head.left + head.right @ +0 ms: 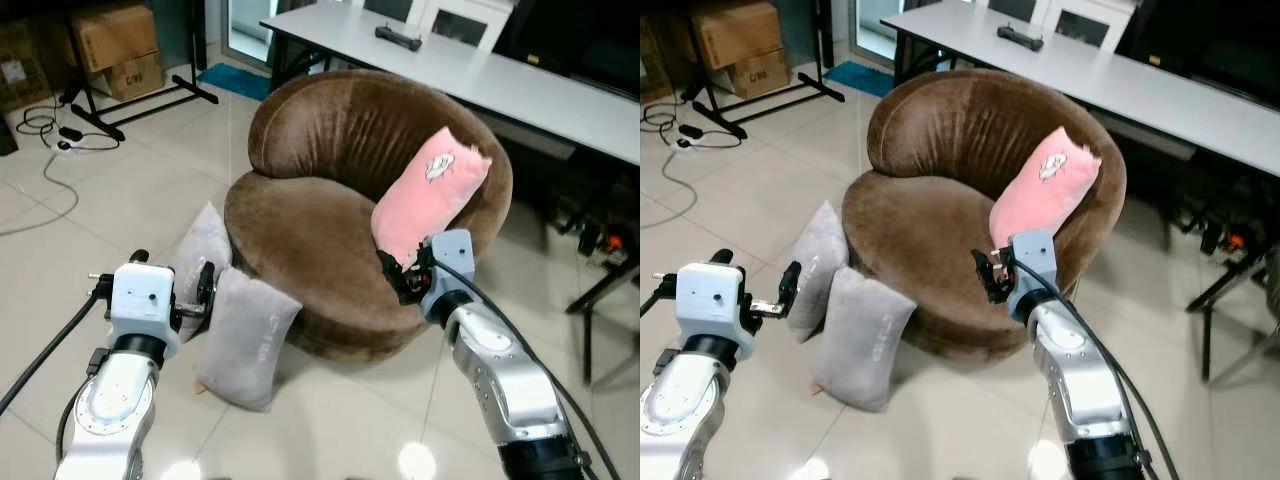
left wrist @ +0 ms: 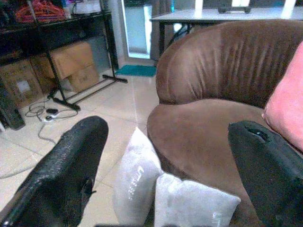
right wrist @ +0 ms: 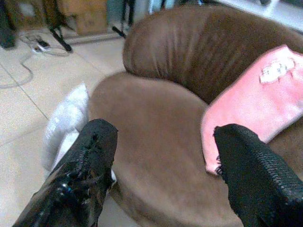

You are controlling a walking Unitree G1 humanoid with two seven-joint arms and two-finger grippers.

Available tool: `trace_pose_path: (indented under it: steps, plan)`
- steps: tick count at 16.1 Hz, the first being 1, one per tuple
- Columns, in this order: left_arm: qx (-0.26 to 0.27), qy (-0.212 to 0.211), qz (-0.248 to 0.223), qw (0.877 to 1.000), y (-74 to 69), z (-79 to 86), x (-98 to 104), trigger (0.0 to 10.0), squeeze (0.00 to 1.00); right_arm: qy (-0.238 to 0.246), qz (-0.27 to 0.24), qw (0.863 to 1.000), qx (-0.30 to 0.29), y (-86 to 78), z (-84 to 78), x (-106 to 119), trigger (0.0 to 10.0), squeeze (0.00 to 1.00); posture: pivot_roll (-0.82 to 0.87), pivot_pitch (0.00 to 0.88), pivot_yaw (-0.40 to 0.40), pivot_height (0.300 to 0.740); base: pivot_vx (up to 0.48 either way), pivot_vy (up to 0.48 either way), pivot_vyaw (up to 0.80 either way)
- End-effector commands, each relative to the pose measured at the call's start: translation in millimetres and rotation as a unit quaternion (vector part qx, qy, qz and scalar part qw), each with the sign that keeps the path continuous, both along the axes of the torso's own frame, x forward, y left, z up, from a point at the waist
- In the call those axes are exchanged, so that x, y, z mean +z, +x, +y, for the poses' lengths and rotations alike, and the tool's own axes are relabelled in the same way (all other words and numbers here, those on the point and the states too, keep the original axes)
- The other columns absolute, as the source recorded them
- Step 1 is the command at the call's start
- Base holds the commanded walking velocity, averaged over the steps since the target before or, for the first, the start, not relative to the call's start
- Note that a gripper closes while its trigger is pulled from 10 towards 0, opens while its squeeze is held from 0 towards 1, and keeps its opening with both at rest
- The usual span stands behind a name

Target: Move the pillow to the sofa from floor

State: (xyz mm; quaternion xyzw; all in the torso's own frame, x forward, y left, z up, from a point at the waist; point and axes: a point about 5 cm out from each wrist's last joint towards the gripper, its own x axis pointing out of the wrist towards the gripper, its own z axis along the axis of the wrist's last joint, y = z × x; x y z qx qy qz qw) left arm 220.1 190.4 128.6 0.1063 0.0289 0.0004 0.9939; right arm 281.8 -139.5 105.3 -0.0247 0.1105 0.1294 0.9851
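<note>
- The pale tiled floor (image 1: 330, 420) fills the lower half of the frame.
- A brown round sofa (image 1: 330, 230) stands on it at centre.
- A pink pillow (image 1: 430, 195) leans on the sofa's seat, right of centre, against the backrest.
- Two grey pillows (image 1: 245, 335) stand on the floor at lower left, leaning against the sofa's base.
- Cardboard boxes (image 1: 120, 45) and a black cable (image 1: 45, 130) lie on the floor at upper left.

Room: glossy pale tiled floor (image 1: 330, 420), round brown sofa (image 1: 330, 200) at centre.
Behind the sofa, a long white table (image 1: 520, 75) on dark legs with a small black object (image 1: 398, 38) on top. Beyond the sofa's other side: cardboard boxes (image 1: 115, 45), a black stand base (image 1: 140, 105), a teal mat (image 1: 235, 80), loose cables (image 1: 45, 135) on tile. Ceiling light reflects off the floor.
</note>
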Motion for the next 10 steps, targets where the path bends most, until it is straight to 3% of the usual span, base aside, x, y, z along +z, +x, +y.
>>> trace_pose_path:
  steps: [1,7,10]
  plan:
    - [-0.007,0.004,-0.002,1.000,-1.1,-3.2,0.7,10.0,0.00,0.001,-0.001,1.000,-0.006,1.0,-2.6,0.8,10.0,0.00,0.13,0.000,-0.138,0.740,0.000,0.465,0.00]
    - [-0.007,0.004,-0.002,1.000,-0.8,-2.7,1.2,10.0,0.00,0.001,-0.002,1.000,-0.008,1.7,-3.1,0.6,10.0,0.00,0.13,0.000,-0.140,0.740,0.000,0.479,0.00]
    - [-0.007,0.005,-0.001,1.000,-1.4,-2.4,1.0,10.0,0.00,0.001,0.001,1.000,-0.006,1.2,-2.4,-0.4,10.0,0.00,0.13,0.000,-0.139,0.740,0.000,0.480,-0.76]
